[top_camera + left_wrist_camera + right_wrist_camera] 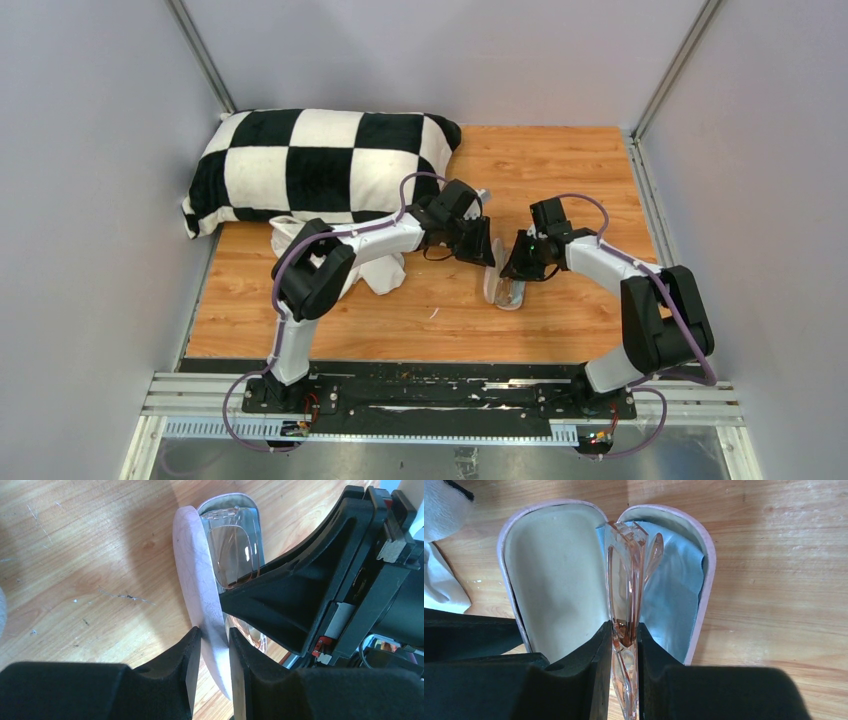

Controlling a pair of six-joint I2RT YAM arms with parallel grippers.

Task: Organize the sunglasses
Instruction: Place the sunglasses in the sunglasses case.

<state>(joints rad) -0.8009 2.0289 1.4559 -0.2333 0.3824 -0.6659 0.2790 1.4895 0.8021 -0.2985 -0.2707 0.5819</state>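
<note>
The sunglasses (624, 580) have a clear pinkish frame and clear lenses. My right gripper (625, 640) is shut on them and holds them folded and edge-on over the open pink case (554, 570). The case's left half shows bare cream lining; a light-blue cloth (674, 590) lies in the right half. My left gripper (215, 645) is shut on the case's pink lid (197, 580), holding it upright, with the sunglasses (232, 555) just beyond it. From above, the left gripper (487, 250) and the right gripper (515, 268) meet over the case (490, 290) at mid-table.
A black-and-white checkered pillow (320, 165) lies at the back left. A white cloth bundle (385, 270) sits under the left forearm and shows at the right wrist view's upper left (444, 505). Grey walls enclose the wooden table (560, 170).
</note>
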